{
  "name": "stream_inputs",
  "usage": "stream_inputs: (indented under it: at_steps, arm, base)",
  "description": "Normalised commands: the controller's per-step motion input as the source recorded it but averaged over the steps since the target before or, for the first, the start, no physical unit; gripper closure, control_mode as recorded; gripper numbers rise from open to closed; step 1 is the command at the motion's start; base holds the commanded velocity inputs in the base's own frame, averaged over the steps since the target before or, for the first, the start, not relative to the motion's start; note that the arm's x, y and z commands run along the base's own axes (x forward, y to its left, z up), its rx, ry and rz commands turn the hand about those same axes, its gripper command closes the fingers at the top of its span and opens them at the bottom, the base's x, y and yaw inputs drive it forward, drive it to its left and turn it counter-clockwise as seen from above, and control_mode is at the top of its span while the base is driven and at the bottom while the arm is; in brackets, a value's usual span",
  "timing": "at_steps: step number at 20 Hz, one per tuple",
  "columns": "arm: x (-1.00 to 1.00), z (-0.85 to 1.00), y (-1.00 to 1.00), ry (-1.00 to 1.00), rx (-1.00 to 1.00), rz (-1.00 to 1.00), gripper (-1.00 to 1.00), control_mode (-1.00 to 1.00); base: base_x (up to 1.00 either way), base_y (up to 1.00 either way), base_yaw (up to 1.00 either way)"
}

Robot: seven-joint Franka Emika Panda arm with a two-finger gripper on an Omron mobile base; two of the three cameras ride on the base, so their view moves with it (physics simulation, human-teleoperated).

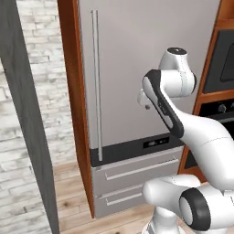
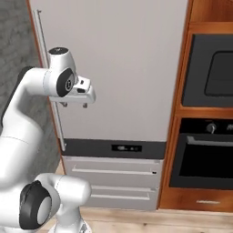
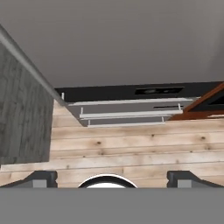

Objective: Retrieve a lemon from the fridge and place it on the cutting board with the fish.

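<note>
Right base view: fridge (image 2: 113, 68) shut, filling the frame's centre.
Gripper (image 2: 73, 105) hangs at left centre before the door, jaws spread wide and empty, beside the long bar handle (image 2: 48, 77).

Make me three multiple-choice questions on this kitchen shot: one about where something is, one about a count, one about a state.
1. Where is the fridge's long bar handle in the right base view?
A. along the door's left edge
B. along its right edge
C. across its top

2. How many drawers lie below the black display strip?
A. one
B. two
C. four

3. What state is the fridge door in?
A. wide open
B. half open
C. closed

Answers:
1 A, the bar runs down the left side of the door, behind the gripper.
2 B, two handled drawer fronts are stacked under the strip.
3 C, the door sits flat and no shelves show.
</note>
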Motion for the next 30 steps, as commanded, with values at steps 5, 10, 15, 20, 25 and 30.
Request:
stream_inputs:
  at_steps: [5,10,15,20,25,30]
  arm:
    - [0.00,0.00,0.00,0.00,0.00,0.00,-1.00,1.00]
    - [0.00,0.00,0.00,0.00,0.00,0.00,-1.00,1.00]
    - [0.00,0.00,0.00,0.00,0.00,0.00,-1.00,1.00]
    - [0.00,0.00,0.00,0.00,0.00,0.00,-1.00,1.00]
    - [0.00,0.00,0.00,0.00,0.00,0.00,-1.00,1.00]
    - [0.00,0.00,0.00,0.00,0.00,0.00,-1.00,1.00]
  base:
    - [-0.32,0.44,-0.19]
    - [-0.38,0.36,-0.23]
    - [-0.40,0.30,-0.25]
    - [-0.52,0.47,-0.26]
    - [-0.22,0.61,-0.12]
    - [-0.01,0.57,-0.02]
